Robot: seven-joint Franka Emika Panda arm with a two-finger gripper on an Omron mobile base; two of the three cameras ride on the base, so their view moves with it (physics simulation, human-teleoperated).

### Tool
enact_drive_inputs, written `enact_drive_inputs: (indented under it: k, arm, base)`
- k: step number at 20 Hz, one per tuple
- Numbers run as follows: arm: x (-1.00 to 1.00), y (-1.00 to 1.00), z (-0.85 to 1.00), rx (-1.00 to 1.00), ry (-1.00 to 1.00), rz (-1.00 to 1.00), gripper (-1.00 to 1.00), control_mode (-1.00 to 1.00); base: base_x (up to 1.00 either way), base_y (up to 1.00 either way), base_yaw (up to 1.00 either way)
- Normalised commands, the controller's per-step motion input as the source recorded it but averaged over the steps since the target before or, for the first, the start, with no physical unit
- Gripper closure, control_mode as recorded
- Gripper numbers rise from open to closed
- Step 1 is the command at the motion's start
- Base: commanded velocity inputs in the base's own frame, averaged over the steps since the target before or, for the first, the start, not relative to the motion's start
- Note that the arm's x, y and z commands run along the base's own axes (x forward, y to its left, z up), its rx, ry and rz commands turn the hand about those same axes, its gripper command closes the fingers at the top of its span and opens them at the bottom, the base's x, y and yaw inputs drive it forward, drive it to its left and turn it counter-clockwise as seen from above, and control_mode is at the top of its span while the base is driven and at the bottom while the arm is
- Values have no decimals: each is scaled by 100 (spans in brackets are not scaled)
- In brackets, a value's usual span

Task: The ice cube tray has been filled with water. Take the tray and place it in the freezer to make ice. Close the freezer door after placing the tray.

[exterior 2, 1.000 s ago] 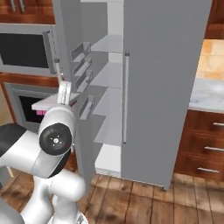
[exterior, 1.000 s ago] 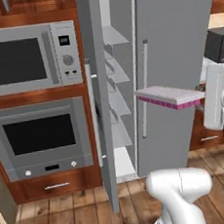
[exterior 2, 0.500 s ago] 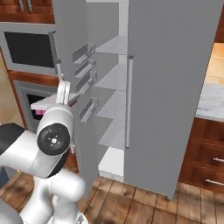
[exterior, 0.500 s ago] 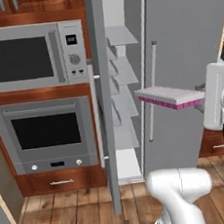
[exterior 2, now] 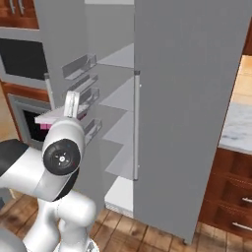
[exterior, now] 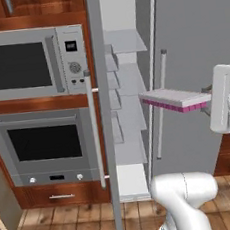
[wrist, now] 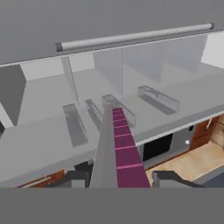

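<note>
**Tray gripped, held level in front of the open freezer**

My gripper [wrist: 117, 177] is clamped on the tray [exterior: 176, 100]; in the hand view the two dark fingers [wrist: 76, 178] sit either side of its near end, and the tray runs edge-on away from the camera, grey top face on one side, magenta cells on the other. I read the jaws as closed tight on it, nothing loose.

From the left base view the tray hangs level in the air, pale top up, pink side toward me, its right end tucked against the white hand. It is outside the freezer [exterior: 129, 110], at about the height of the middle shelves, in front of the fridge's closed right door [exterior: 196, 53] (its vertical bar handle stands just behind the tray's left end). In the right base view I catch only a corner of the tray [exterior 2: 49, 118] behind the arm's round joint.

The freezer door [exterior: 105, 113] stands swung out toward me, seen nearly edge-on, with its long bar handle [exterior: 93, 124] on the side facing the microwave [exterior: 31, 63]. Clear bins line the door's inner face, and white shelves step down inside the compartment. The oven [exterior: 44, 144] sits below the microwave, set in wood cabinets. Wood floor below.
</note>
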Motion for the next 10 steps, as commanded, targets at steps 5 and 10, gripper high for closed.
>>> enact_drive_inputs:
  k: [5, 10]
  arm:
    - [0, 0, 0, 0, 0, 0, 100, 100]
    - [0, 0, 0, 0, 0, 0, 100, 100]
  base:
    - [61, -28, 15]
    - [51, -22, 15]
